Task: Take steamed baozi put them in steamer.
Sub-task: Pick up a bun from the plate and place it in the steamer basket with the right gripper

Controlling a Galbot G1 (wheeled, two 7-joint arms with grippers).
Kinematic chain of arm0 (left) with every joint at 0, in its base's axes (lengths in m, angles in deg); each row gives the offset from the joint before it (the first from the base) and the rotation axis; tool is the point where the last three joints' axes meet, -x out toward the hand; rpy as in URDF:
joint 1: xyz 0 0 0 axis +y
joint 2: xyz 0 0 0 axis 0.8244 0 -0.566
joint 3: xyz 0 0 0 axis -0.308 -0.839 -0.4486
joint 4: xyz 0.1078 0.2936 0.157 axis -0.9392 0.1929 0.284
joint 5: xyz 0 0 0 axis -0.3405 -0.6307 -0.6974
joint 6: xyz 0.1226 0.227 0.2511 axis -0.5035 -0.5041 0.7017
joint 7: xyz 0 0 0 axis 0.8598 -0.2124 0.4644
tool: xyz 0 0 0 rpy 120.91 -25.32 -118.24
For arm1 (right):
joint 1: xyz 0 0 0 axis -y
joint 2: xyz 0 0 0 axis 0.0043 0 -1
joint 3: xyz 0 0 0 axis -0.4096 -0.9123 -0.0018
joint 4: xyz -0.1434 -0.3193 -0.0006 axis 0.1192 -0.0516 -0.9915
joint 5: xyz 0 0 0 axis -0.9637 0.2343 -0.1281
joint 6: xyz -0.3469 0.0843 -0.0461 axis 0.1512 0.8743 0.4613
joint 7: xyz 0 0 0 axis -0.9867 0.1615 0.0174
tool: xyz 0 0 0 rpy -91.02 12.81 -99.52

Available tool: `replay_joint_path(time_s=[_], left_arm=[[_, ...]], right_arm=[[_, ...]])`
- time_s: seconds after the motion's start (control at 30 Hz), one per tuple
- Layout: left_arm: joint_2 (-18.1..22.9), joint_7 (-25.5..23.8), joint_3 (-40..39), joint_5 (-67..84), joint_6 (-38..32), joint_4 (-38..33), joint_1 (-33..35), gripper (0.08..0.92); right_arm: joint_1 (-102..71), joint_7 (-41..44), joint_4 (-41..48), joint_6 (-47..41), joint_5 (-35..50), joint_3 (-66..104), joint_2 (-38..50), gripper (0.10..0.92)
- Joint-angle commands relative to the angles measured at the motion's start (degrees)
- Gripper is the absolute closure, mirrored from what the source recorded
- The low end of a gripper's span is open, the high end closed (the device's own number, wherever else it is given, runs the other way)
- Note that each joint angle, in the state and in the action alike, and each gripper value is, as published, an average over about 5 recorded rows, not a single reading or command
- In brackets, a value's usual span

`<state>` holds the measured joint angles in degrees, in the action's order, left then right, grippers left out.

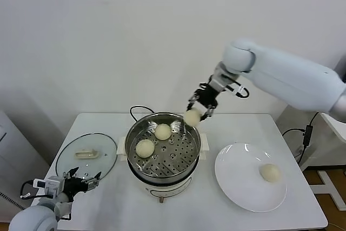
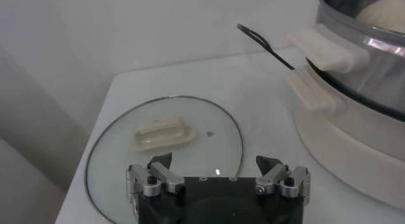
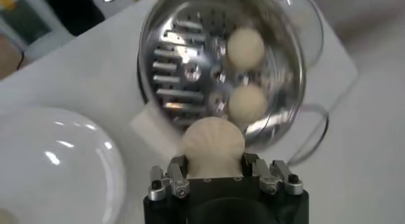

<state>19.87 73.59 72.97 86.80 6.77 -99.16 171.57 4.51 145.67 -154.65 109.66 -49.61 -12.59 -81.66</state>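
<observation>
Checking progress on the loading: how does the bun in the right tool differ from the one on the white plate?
The held baozi is clamped in the right tool in the air above the steamer rim; the plate baozi rests free on the white plate. The held one sits beside two buns already inside; the plate one is alone. Both are round and cream-white.

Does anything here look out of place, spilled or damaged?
Nothing stands out. Two baozi lie inside the steamer, one baozi waits on the white plate, and the right tool holds another baozi over the steamer's rim. The glass lid lies flat beside the steamer.
</observation>
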Motion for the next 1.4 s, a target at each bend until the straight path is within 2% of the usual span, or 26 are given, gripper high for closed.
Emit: replay_joint_path(time_s=[0.03, 0.43, 0.7, 1.4], left_arm=[[-0.05, -0.05, 0.02, 0.03, -0.1, 0.2, 0.06, 0.177], [-0.07, -0.1, -0.01, 0.06, -0.25, 0.49, 0.02, 0.177], [-0.13, -0.13, -0.02, 0.1, -0.28, 0.67, -0.18, 0.177], [-0.15, -0.25, -0.26, 0.14, -0.77, 1.36, -0.05, 0.177]], right_arm=[[-2.82, -0.76, -5.83, 14.26, -7.29, 0.7, -6.36, 0.499], [-6.79, 0.59, -6.75, 18.43, -14.59, 0.93, -10.04, 0.499], [-8.91, 1.28, -6.13, 18.22, -16.26, 0.97, -12.81, 0.499], [-9.76, 1.89, -9.48, 9.48, -18.24, -1.87, -14.27, 0.499]])
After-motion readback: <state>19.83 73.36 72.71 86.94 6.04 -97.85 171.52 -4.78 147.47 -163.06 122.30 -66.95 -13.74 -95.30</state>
